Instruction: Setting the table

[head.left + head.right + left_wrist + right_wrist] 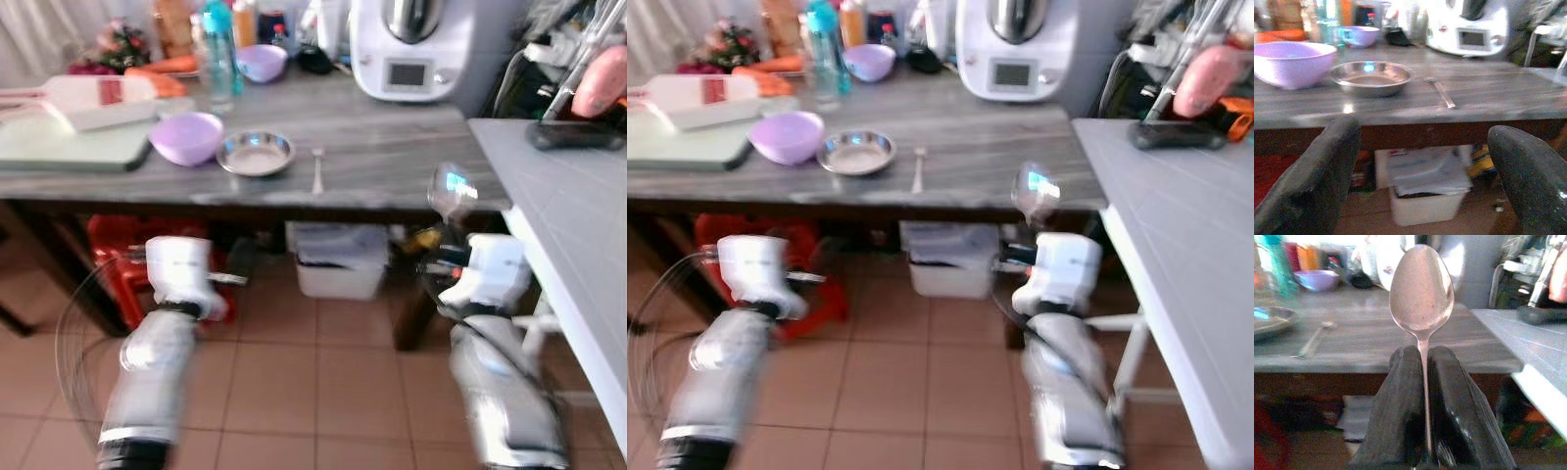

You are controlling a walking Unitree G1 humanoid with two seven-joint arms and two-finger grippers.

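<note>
Table setting is partly complete. On the grey table (392, 147) a metal plate (256, 153) sits near the front edge, with a fork (317, 168) lying just beside it on the robot's right, apart from the rim. A purple bowl (186, 137) stands touching or nearly touching the plate's left side. Judged from this layout, the spoon is the outstanding item; no spoon lies by the plate yet.

The right gripper (1424, 382) has its two black fingers pressed together on the handle of a spoon (1421, 286), which lies about level with the bowl of the spoon pointing forward. In the head views the spoon (452, 190) is held in the air in front of the table's front right corner, well apart from the plate.

The left gripper (1420, 161) is spread wide and holds nothing. It hangs in front of the table, a little higher than the table edge, facing the plate and the fork.

A white kitchen machine (409, 44) and a second purple bowl (262, 62) stand at the back of the table.
</note>
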